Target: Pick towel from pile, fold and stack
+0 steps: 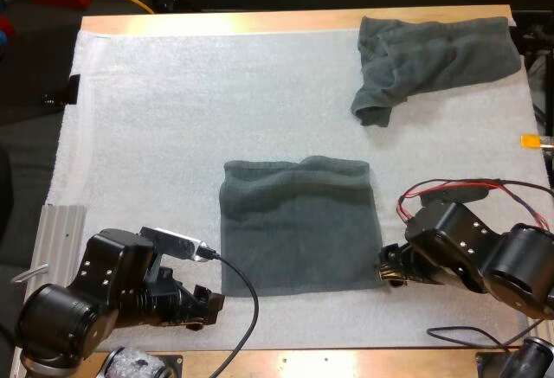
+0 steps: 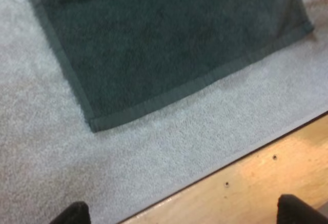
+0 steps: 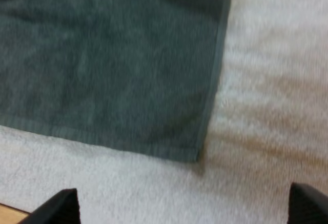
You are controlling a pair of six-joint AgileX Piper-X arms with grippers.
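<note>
Both claws wait at the near side of the table [image 1: 346, 364], high over the white mat [image 1: 156, 136]. The left claw [image 1: 208, 305] hangs just off the near left corner of the flat towel [image 1: 299, 231], its fingers [image 2: 75, 215] spread wide and clear of the cloth. The right claw [image 1: 391, 272] sits just beside the near right corner, likewise spread and pinching nothing.

The flat towel lies in the middle of the mat, smooth apart from a slight ripple along its far edge. The crumpled towel [image 1: 433, 54] rests well apart at the far right corner. This looks like the folding step — the towel is laid out, with the fold not yet begun. Next, each claw probably needs to drop onto its own corner, nip the hem cleanly, and lift both corners level — an uneven rise would skew the fold.
</note>
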